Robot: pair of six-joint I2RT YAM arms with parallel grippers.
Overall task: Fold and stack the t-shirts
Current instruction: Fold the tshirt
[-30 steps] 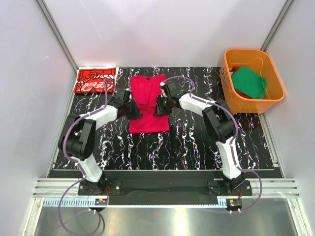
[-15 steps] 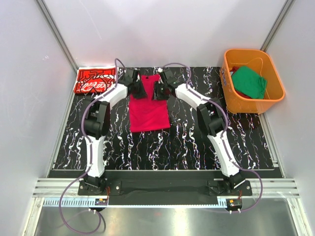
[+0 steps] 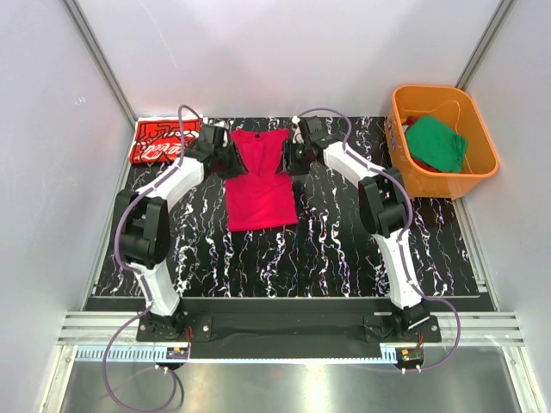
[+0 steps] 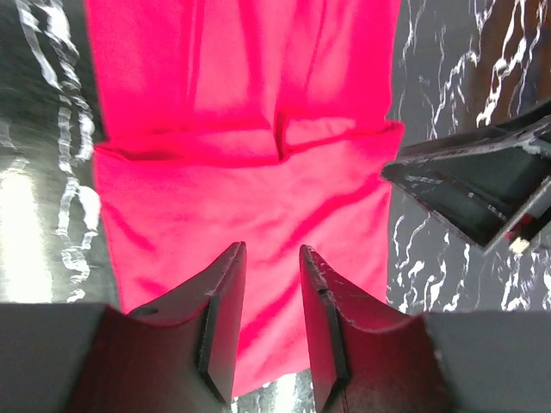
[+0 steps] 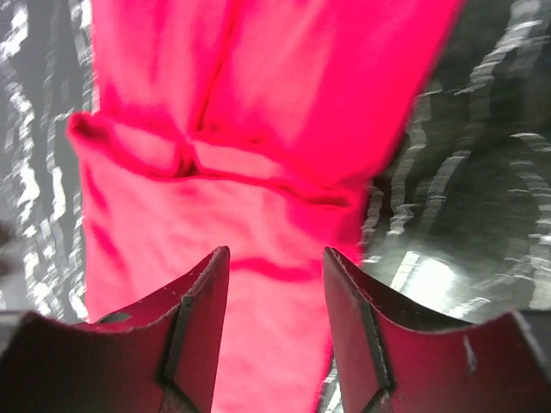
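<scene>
Pincers are both over cloth and pinching nothing: left pincer [image 4: 269, 258] is spread just a little, right pincer [image 5: 275, 262] a bit wider. Right under and between them is the plain crimson t-shirt [image 3: 258, 185], flat on the bench [image 3: 344, 249] with its sides folded in. Just left of the left pincer sits the folded printed red t-shirt [image 3: 164, 140]. Way off to the right pincer's right, the green t-shirt [image 3: 436, 144] is bunched in the orange tub [image 3: 426, 183].
</scene>
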